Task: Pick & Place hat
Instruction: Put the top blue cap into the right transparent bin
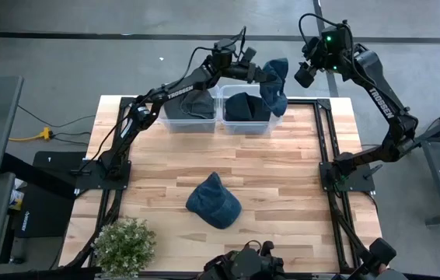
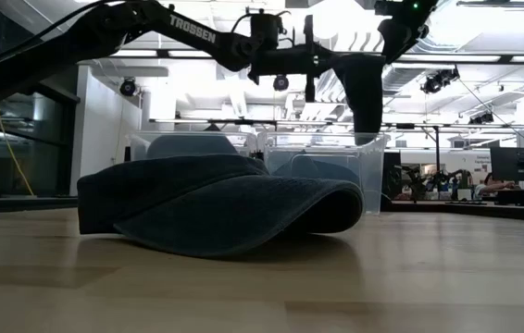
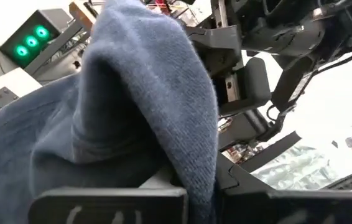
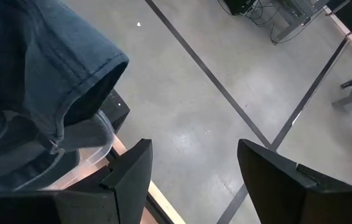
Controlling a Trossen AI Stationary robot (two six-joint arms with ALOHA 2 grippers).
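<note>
- Since your left gripper is clamped fully shut on the floppy dark-blue denim hat, the fabric just droops off it, hanging over the far right corner of the right-hand clear plastic bin. Looks to me like you're carrying it high so the brim clears the bin wall.
- From the left wrist view the hat bunches up right over the fingers, which fits a pinch on a fold of cloth rather than on the brim edge.
- Your right gripper sits just beside the hanging hat, past the far edge of the light wooden table, jaws spread about halfway and holding nothing. In the right wrist view you can see both dark fingers apart with bare grey floor between them and the hat off to one side. My guess is it's there waiting, or lined up for a handover, can't say which.
- Both bins already have dark cloth in them: the left-hand clear plastic bin holds a greyish bundle, the right one something darker.
- A second dark-blue hat lies flat near the middle of the table, well apart from both arms, so I'd say there's more picking left.
- Small potted green plant sits at the near left corner, out of the way.
</note>
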